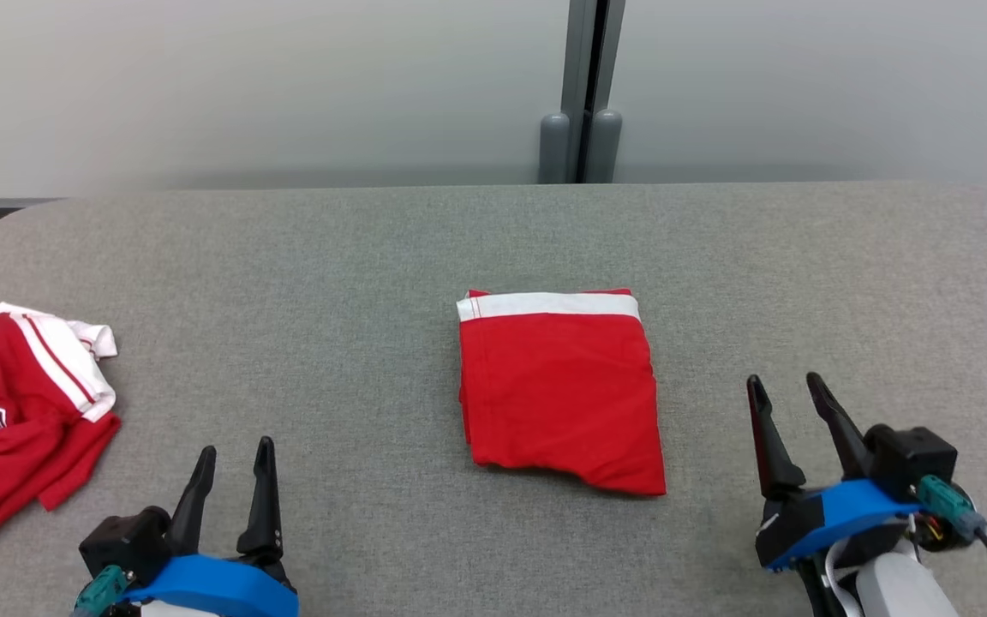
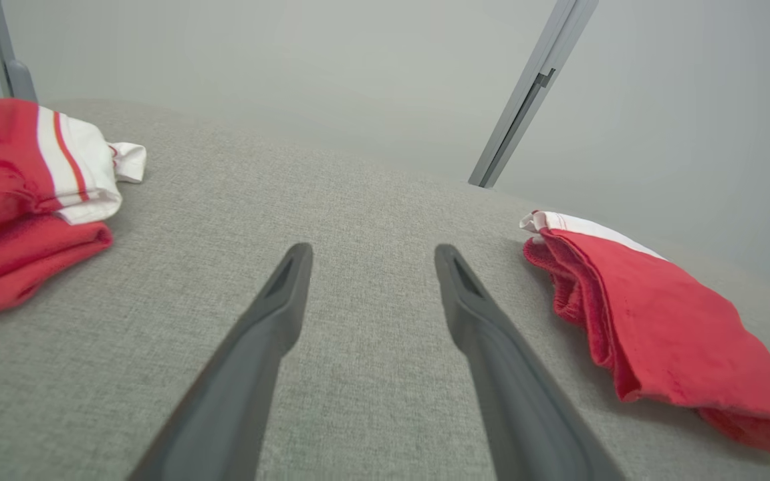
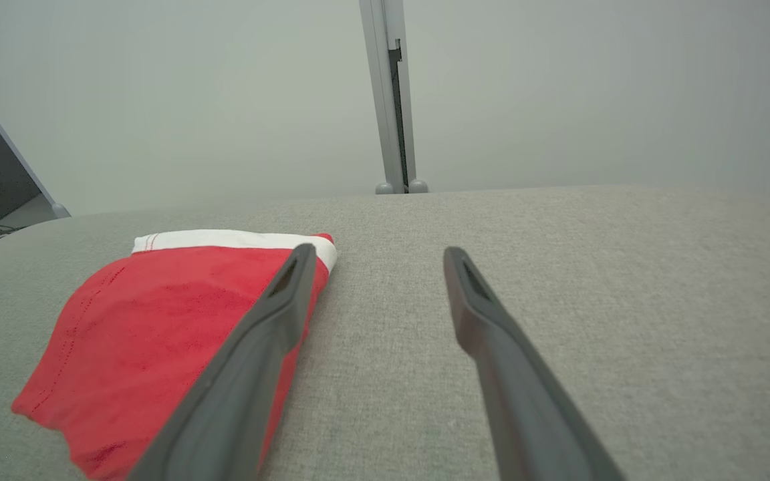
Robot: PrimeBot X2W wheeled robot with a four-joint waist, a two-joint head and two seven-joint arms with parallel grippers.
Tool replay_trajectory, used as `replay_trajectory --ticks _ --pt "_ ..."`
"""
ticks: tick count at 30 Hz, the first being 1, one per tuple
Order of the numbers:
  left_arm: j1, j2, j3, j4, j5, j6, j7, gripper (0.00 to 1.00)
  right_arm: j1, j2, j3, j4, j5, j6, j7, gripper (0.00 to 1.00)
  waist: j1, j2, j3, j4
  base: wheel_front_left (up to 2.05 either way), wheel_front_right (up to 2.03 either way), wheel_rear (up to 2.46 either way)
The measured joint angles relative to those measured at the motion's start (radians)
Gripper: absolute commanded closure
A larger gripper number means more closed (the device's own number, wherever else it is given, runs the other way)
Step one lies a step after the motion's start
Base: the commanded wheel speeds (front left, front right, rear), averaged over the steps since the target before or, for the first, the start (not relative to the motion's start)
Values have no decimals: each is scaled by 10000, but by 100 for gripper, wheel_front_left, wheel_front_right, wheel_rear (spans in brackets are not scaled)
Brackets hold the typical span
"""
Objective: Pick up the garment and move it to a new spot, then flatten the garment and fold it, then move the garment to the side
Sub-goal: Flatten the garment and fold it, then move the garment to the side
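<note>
Left hand (image 1: 236,446) & right hand (image 1: 784,380) sit at near edge, both released, spread wide, nothing gripped. Garment (image 1: 558,394) lies flat mid-tabletop, btwn the 2 hands. It's nearer right hand but apart from it.

Garment is red, folded into a rough rectangle. White band runs along its far edge w/ a thin red sliver just beyond. Near edge dips lower at right corner. Stacked layers show along left side, faint creases on top face.

Tabletop (image 1: 331,248) is covered in grey woven fabric w/ rounded far corners & a straight far edge. Behind it is a pale grey wall (image 1: 245,86) w/ a grey vertical post (image 1: 573,86). Post has a dark slot down its middle & 2 rounded feet at base.

Crumpled red/white heap (image 1: 22,411) sits at far-left side, partly cut by frame. It's left of left hand & well apart from garment.

Open room:
- bare cloth from garment to far edge
- wide bare stretch right of right hand
- broad bare strip btwn heap & garment
</note>
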Motion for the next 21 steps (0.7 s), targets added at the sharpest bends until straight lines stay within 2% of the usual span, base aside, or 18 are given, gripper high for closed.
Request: replay_trajectory --ticks 9,21 --pt "604 -403 387 46 970 0 0 0 1105 2 -186 376 -151 0 2 0 -2 0 -598 -219 0 0 0" --pt "844 -527 355 -27 1156 0 0 0 1267 0 -25 690 176 0 0 0 -1 -1 -607 -164 0 0 0"
